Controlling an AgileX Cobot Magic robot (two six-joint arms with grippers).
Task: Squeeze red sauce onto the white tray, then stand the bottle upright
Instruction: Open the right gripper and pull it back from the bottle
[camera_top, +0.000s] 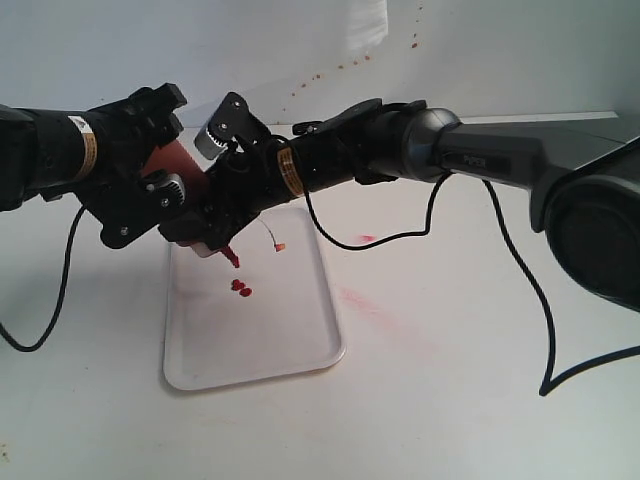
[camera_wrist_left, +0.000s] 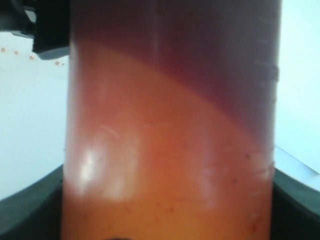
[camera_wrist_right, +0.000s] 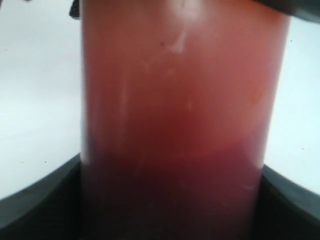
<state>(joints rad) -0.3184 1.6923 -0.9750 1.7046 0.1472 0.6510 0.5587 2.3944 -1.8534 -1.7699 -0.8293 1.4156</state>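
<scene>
The left gripper (camera_top: 160, 195) and the right gripper (camera_top: 228, 200) pinch the tilted bottle (camera_top: 180, 160) over the white tray (camera_top: 270, 345). Some red sauce (camera_top: 240, 288) lies there, so squeezing looks underway. Next, the right gripper must let go of the bottle.

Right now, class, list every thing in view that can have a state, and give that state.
white tray: lying flat, mostly bare.
bottle: tipped nozzle-down over the white tray, held in the air.
red sauce: small glossy blobs on the white tray.
left gripper: closed on the bottle.
right gripper: closed on the bottle.
</scene>
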